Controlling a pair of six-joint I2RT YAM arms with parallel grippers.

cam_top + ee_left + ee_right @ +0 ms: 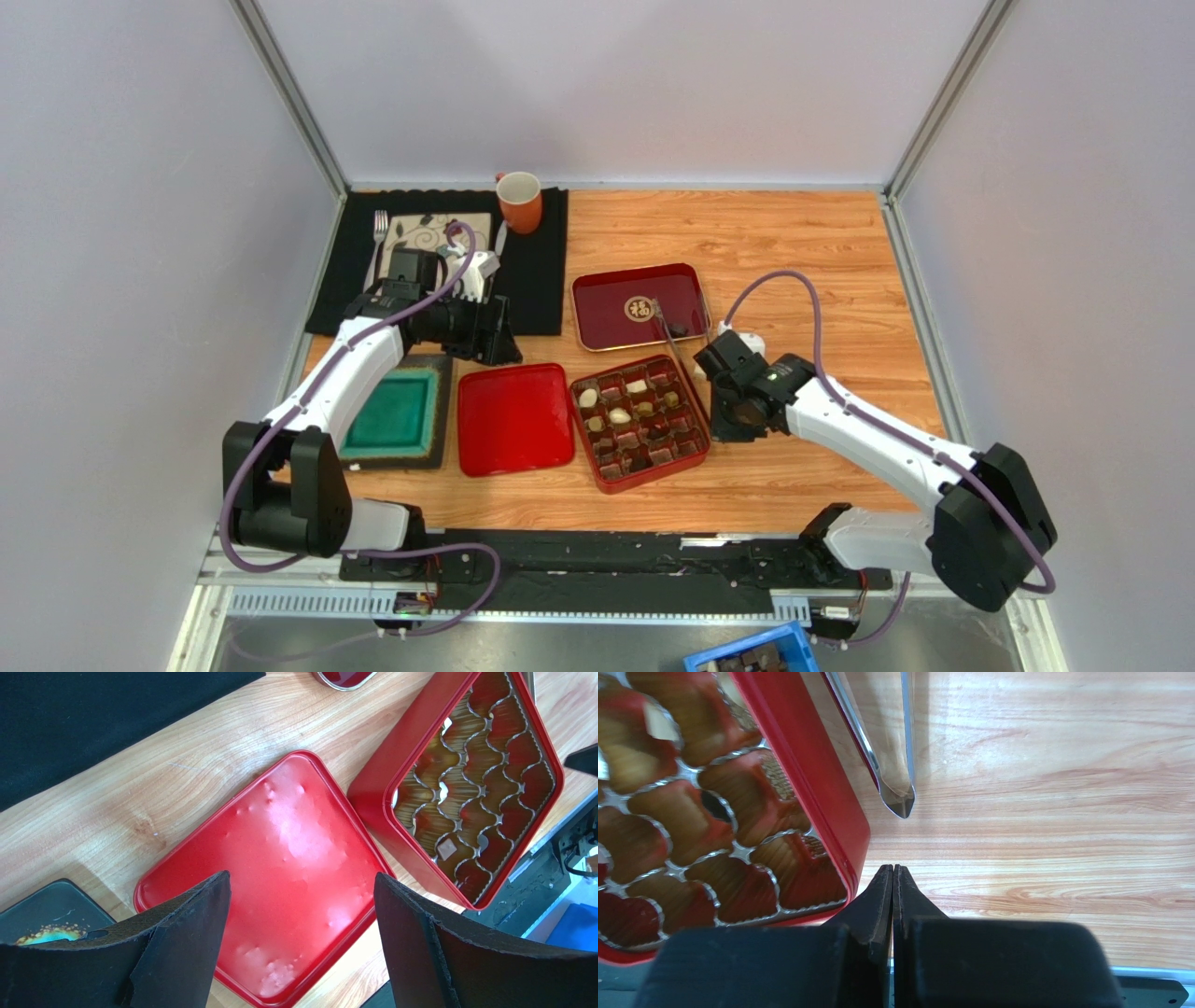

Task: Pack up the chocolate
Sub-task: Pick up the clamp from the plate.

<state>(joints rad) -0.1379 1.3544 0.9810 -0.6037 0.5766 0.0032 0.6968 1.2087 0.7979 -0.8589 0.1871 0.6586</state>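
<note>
The chocolate (619, 416) was found already in the red compartment box (379, 770), near the middle of the wooden table (1053, 777): small bite-size pieces, some cream, some dark brown, each seated in its own scalloped cell. Several cells were shown empty in both wrist views. The exact shapes of the pieces could not be made out from above. Just left of the box, the red lid (281, 826) was lying flat, its glossy surface slightly dimpled. Behind the box, the dark red tray with the gold emblem (603, 301) still held a dark piece, so the filling was judged not yet done and closing the box was not taken as the step in hand. The left gripper (300, 878) was held above the lid with its jaws spread wide and nothing between them. For a clean closure, the lid would best be taken by one edge, kept level, squared to the box's corners and lowered evenly, so that no piece is knocked from its cell. The right gripper (893, 871) was pressed fully together on nothing, just beside the box's outer wall. The metal tongs (898, 798) were lying on the table just beyond its tips, untouched.
</note>
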